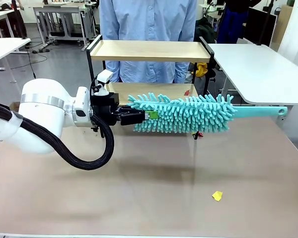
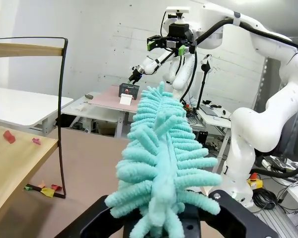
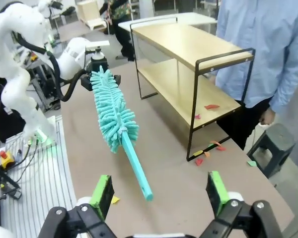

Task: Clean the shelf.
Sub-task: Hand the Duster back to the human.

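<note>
The shelf [image 1: 149, 50], two light wooden boards in a thin black frame, stands at the table's far side in front of a person. Small red scraps [image 1: 187, 92] lie on its lower board [image 3: 188, 96]. My left gripper [image 1: 146, 115] is shut on the fluffy end of a teal duster [image 1: 188, 113], held level in front of the lower board with its handle [image 1: 260, 111] pointing right. My right gripper [image 3: 160, 192] is open and hangs above the handle's end [image 3: 145, 188] without touching it. From the left wrist, the duster [image 2: 159, 158] rises between my fingers.
A person in a light blue shirt [image 1: 149, 20] stands behind the shelf. Coloured scraps [image 3: 208, 151] lie on the table by the shelf's near right leg, and a yellow scrap [image 1: 217, 196] lies front right. A white table [image 1: 258, 69] stands to the right.
</note>
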Robot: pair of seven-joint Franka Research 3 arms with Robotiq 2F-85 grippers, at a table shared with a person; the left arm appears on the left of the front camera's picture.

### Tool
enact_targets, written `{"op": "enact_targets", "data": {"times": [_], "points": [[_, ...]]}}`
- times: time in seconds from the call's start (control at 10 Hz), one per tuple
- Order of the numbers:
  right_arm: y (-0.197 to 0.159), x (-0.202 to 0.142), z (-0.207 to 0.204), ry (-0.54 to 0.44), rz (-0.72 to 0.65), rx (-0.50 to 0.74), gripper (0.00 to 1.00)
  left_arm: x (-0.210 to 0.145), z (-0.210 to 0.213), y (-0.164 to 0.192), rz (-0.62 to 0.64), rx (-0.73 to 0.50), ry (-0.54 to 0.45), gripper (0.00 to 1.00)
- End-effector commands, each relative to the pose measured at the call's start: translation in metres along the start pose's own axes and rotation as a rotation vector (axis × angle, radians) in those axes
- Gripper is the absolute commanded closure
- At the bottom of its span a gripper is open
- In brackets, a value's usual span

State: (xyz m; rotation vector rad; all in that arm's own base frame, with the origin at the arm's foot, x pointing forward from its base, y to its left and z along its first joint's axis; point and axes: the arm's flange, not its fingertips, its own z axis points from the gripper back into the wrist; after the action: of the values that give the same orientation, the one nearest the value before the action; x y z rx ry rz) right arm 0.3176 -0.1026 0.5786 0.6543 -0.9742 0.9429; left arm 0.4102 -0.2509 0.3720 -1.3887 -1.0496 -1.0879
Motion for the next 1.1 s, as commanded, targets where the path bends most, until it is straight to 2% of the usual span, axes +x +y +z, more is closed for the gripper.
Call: {"op": "enact_targets", "data": {"times": [0.0, 0.1, 0.3, 0.5, 0.6, 0.8, 1.0], "points": [[-0.004, 0.012, -0.006, 0.037, 0.037, 0.015, 0.00, 0.000, 0.000, 0.000, -0.001, 0.000, 0.000, 0.82], [-0.004, 0.012, -0.006, 0.037, 0.037, 0.015, 0.00, 0.017, 0.002, -0.003, -0.025, 0.030, -0.007, 0.83], [-0.004, 0.012, -0.006, 0.037, 0.037, 0.015, 0.00, 0.062, 0.011, -0.014, -0.072, 0.084, -0.085, 0.83], [-0.004, 0.012, -0.006, 0.037, 0.037, 0.015, 0.00, 0.130, 0.025, -0.032, -0.141, 0.152, -0.147, 0.83], [-0.004, 0.012, -0.006, 0.037, 0.037, 0.015, 0.00, 0.162, 0.034, -0.038, -0.200, 0.266, -0.129, 0.83], [-0.004, 0.012, -0.006, 0.037, 0.037, 0.015, 0.00, 0.210, 0.055, -0.063, -0.303, 0.468, -0.169, 0.83], [-0.004, 0.012, -0.006, 0.037, 0.037, 0.015, 0.00, 0.240, 0.095, -0.099, -0.372, 0.773, -0.179, 0.83]]}}
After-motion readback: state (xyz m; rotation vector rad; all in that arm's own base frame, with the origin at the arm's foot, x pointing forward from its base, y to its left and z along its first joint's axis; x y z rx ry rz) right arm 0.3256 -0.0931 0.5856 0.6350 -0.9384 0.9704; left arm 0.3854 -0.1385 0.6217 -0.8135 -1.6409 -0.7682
